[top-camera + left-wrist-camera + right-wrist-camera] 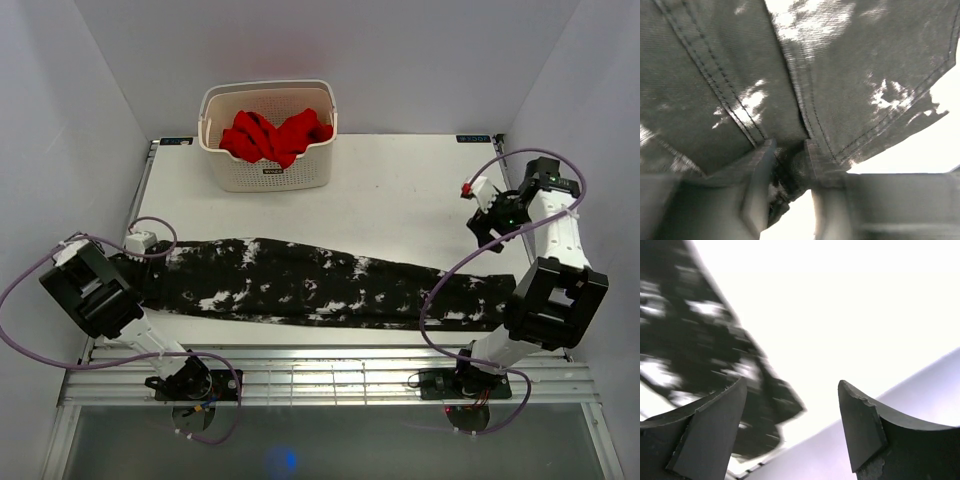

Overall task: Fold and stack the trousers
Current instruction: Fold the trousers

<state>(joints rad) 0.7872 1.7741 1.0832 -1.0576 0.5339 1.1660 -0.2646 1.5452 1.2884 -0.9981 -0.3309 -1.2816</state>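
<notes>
The long black trousers with white speckles [320,285] lay flat, stretched from side to side, on the near side of the white plastic basket [270,175]. The left gripper [789,145] was letting go of their end left of the basket. The right gripper [792,384] hung empty by their other end, jaws spread wide.

Matt stitched cloth trousers [300,285], perforated plastic basket [268,175], smooth table [400,200]
</notes>
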